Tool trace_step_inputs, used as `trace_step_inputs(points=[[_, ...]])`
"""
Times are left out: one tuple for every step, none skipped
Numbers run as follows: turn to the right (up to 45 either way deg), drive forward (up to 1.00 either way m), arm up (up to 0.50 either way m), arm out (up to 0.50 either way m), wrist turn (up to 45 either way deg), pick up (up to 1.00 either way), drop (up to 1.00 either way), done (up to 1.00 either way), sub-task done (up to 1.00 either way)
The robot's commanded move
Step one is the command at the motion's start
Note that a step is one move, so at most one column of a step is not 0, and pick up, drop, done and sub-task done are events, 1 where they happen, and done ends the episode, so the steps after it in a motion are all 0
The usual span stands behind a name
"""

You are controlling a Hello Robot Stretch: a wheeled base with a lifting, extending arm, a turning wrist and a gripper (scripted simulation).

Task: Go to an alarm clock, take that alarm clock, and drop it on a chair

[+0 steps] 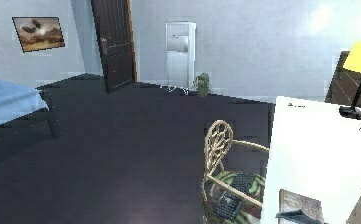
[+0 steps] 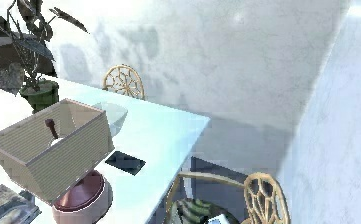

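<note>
A wicker chair [image 1: 222, 143] with a round woven back and a dark seat cushion stands at the forward view's bottom, against the left side of a white desk [image 1: 323, 150]. In the arm side view the white table [image 2: 163, 130] runs from the left toward the middle. One wicker chair [image 2: 124, 80] stands behind it by the wall, and another wicker chair [image 2: 260, 200] sits at the bottom right, near the table's end. A small flat dark thing [image 2: 124, 162] lies on the tabletop. I cannot make out an alarm clock.
On the table stand a lamp with a beige shade [image 2: 48, 150], a potted plant [image 2: 28, 60] and a pale bowl [image 2: 114, 116]. A yellow lamp [image 1: 360, 62] tops the desk. Dark open floor [image 1: 128, 140] reaches a brown door [image 1: 116, 42], a white appliance [image 1: 179, 55] and a bed [image 1: 13, 100].
</note>
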Motion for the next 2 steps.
trace_step_inputs(points=[[0.0,0.00,0.10,0.00,0.0,0.00,0.00,0.00,0.00],[0.0,0.00,0.00,-0.08,0.0,0.00,0.00,0.00,0.00]])
